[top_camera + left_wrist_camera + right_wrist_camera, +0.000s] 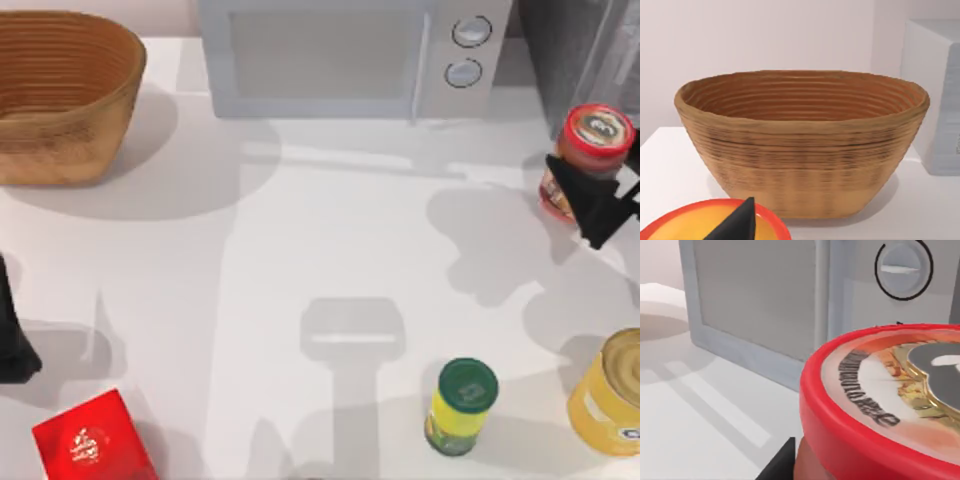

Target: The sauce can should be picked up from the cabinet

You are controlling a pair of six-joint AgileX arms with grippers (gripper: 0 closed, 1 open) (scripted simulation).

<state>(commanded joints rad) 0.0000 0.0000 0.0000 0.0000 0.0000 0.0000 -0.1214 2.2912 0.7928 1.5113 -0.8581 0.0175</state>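
A rendered kitchen worktop: white microwave with two round knobs [350,58] at the far edge, woven wicker basket [62,95] far left, food cans near right.

The top view looks down at a slant on the white worktop [330,250], taking in the woven basket [62,95] at far left and the white microwave [350,55] at the back. The left wrist view sits low and level, facing the same woven basket [802,142] from near. The right wrist view sits very close above the sauce can [890,400], facing the microwave [765,305] door and knob [903,267].
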